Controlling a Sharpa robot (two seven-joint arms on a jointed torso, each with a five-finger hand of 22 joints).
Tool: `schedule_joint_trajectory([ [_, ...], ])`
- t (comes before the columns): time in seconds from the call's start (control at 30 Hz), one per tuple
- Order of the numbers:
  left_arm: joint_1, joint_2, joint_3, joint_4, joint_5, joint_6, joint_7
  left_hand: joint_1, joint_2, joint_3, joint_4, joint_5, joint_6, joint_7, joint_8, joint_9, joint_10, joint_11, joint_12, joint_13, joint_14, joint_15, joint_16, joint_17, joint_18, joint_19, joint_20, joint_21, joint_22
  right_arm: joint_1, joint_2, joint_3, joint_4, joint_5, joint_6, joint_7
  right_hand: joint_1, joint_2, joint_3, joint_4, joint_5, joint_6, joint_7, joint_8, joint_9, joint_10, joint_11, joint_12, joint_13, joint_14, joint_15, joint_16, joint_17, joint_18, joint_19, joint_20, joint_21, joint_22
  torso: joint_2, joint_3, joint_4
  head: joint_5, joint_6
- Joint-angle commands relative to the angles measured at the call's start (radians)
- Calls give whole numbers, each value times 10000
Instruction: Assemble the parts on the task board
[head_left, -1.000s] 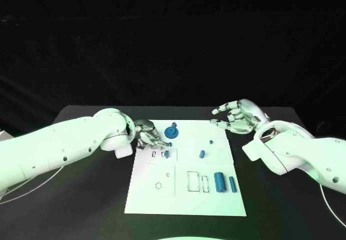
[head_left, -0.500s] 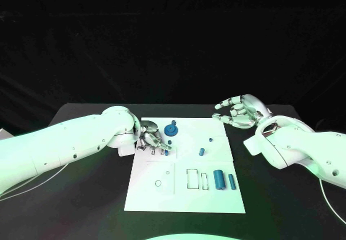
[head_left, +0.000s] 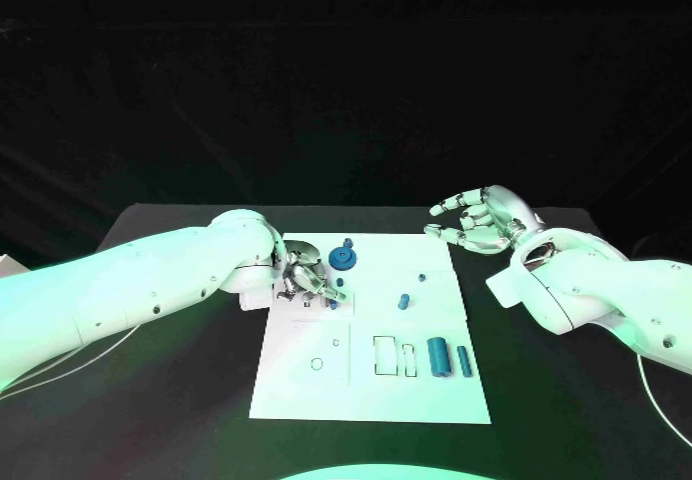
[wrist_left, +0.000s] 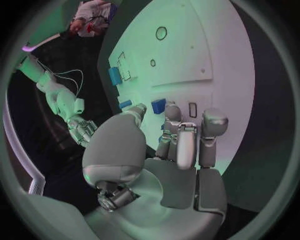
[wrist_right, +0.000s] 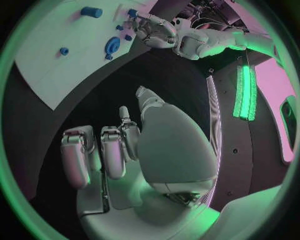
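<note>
Nearest on the task board (head_left: 303, 385) lie a thick blue cylinder (head_left: 437, 359) and a thinner blue bar (head_left: 464, 362), side by side. Farther up, the left hand (head_left: 300, 279) reaches for a small blue part (head_left: 333, 303) at the board's left side. Beyond it sits a blue gear (head_left: 343, 261). The right hand (head_left: 480, 226) hovers off the board's far right corner, fingers curled apart, holding nothing

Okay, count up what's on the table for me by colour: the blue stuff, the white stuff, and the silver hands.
Blue parts: 8: wheel, three tiny pegs, short cylinder, thick cylinder, slim bar, piece at the left hand's fingertips
White task board: 1
Silver hands: 2: left hand, right hand
Total: 11
</note>
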Motion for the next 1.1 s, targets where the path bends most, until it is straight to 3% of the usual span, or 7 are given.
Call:
schedule_joint_trajectory([
  [0.03, 30, 78, 3, -38, -34, 243, -34, 59, 88, -35, -21, -24, -1, -84, 55, 30, -68, -24, -59, -27, 272, -46, -29, 447, -3, -23, -7, -2, 13, 3, 22, 4, -7, -28, 65, -15, -113, 24, -38, 1, 36, 71, -14, 59, -16, 4, -5, 5, 1115, 1011, 48, -18, 2491, -68, 1047, 45, 44, 2635, 7, 5, -11, -5, -7],
  [0.47, 30, 207, -17, -209, 0, 135, -29, 434, 456, 152, -29, 70, -76, -103, 147, 215, -247, -45, -303, -398, 271, -67, -26, 460, -4, -28, -28, 0, 14, 6, -13, 1, -22, -77, 135, -92, -115, 33, -35, -6, 57, 80, -17, 69, -17, 20, -8, 25, 1131, 1007, 47, -24, 2474, -68, 1047, 44, 44, 2635, 13, 19, -21, -44, -27],
  [0.6, 30, 209, -19, -201, 35, 176, -24, 898, 655, 452, -60, 114, -95, -156, 253, 359, -237, -93, -327, -451, 275, -106, -23, 474, -4, -21, -56, 7, 28, 6, -19, 0, -27, -90, 159, -108, -103, 48, -22, -14, 73, 96, -22, 79, -14, 31, -12, 37, 1140, 1007, 46, -24, 2474, -68, 1047, 44, 44, 2635, 8, 18, -1, -63, -43],
  [0.97, 31, 257, -23, -213, 79, 456, 21, 1920, 451, 1213, -199, 68, -164, -234, 399, 599, -225, -169, -405, -573, 278, -171, -27, 491, -11, -20, -113, 13, 51, 6, 19, -5, -59, -108, 232, -136, -69, 66, 4, -31, 119, 117, -27, 94, -13, 30, -18, 35, 1137, 1005, 41, -27, 2465, -68, 1047, 41, 44, 2635, -12, 20, -4, -37, -68],
  [1.1, 29, 250, -24, -197, 93, 344, -9, 2451, 432, 1890, -404, 82, -207, -251, 376, 656, -237, -191, -536, -713, 288, -205, -23, 513, -8, -20, -145, 13, 56, 5, 27, -8, -63, -108, 243, -138, -52, 75, 19, -37, 154, 125, -30, 100, -13, 36, -21, 41, 1141, 1002, 38, -30, 2456, -68, 1047, 39, 44, 2635, -13, 19, 0, -49, -50],
])
